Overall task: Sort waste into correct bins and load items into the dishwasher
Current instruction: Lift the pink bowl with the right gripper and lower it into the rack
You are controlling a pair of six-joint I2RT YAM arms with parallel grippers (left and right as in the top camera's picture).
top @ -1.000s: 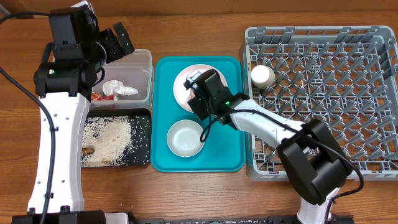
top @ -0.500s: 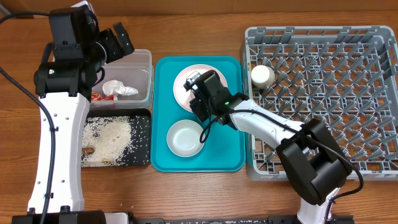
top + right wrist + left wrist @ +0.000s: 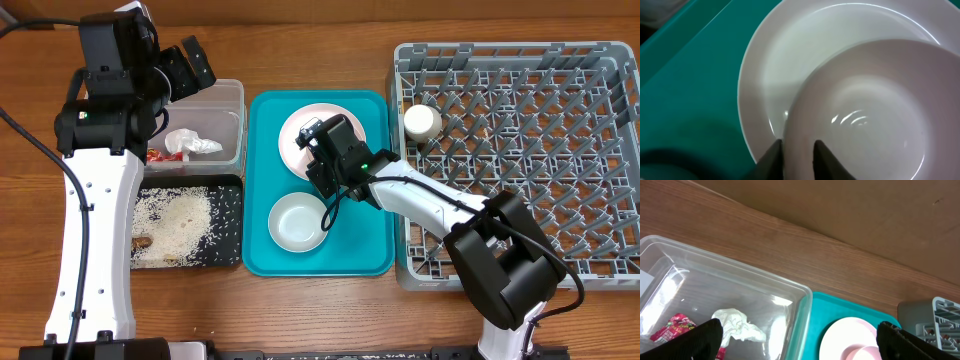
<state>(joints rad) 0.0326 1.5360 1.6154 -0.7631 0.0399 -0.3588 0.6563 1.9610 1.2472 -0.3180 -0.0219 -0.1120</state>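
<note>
Right wrist view: right gripper (image 3: pixel 797 150) closing on a pale-pink round bowl (image 3: pixel 875 115) at its rim.
Fingers (image 3: pixel 771 156), barely parted, straddle its rim atop one flat white plate (image 3: pixel 790 65) in the teal serving tray (image 3: pixel 690 90); a second white bowl (image 3: pixel 298 222) lies nearby. One small white cup (image 3: pixel 421 121) stands in the grey lattice dish rack (image 3: pixel 530 150). Left gripper (image 3: pixel 805 339), spread wide and empty, hangs over the clear plastic tub (image 3: pixel 765 282) holding one crumpled white tissue (image 3: pixel 737 325) and one red candy wrapper (image 3: pixel 675 327).

Teal serving tray (image 3: pixel 372 245) in the middle, with pale-pink plate (image 3: pixel 292 140) and pink bowl (image 3: pixel 875 115) far, white bowl (image 3: pixel 298 222) near. Right: grey lattice rack (image 3: pixel 540 150), cream cup (image 3: pixel 421 121). Left: clear tub (image 3: pixel 228 90), white tissue (image 3: pixel 737 325), red-patterned wrapper (image 3: pixel 677 325); black tray (image 3: pixel 232 205), white grains (image 3: pixel 175 215), brown scraps (image 3: pixel 143 240). Brown wood-grain table (image 3: pixel 300 320).
</note>
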